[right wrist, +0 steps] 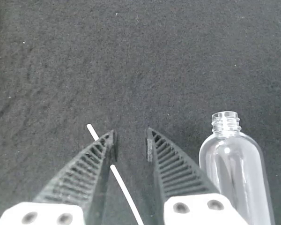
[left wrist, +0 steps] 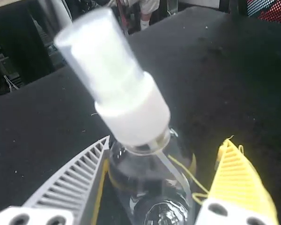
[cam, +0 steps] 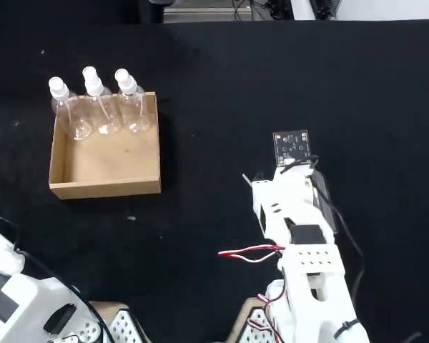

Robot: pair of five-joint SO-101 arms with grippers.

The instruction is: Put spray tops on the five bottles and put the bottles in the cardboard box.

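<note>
High view: three bottles (cam: 104, 118) in box (cam: 104, 187)

Table (cam: 272, 78): flat top, fully covered by black cloth (right wrist: 131, 56). Cloth surface matte, with scattered pale lint.

Items on cloth:
- Box (cam: 104, 188): open-topped cardboard, in far left part of table, base flat on cloth.
- Speck (cam: 131, 218): small, pale, just in front of box's near wall.
- Bottle (right wrist: 234, 159): clear, uncapped, threaded neck exposed.
- Tube (right wrist: 117, 176): thin, white, straight, near bottle, not touching it; contact with cloth cannot be confirmed.
</note>
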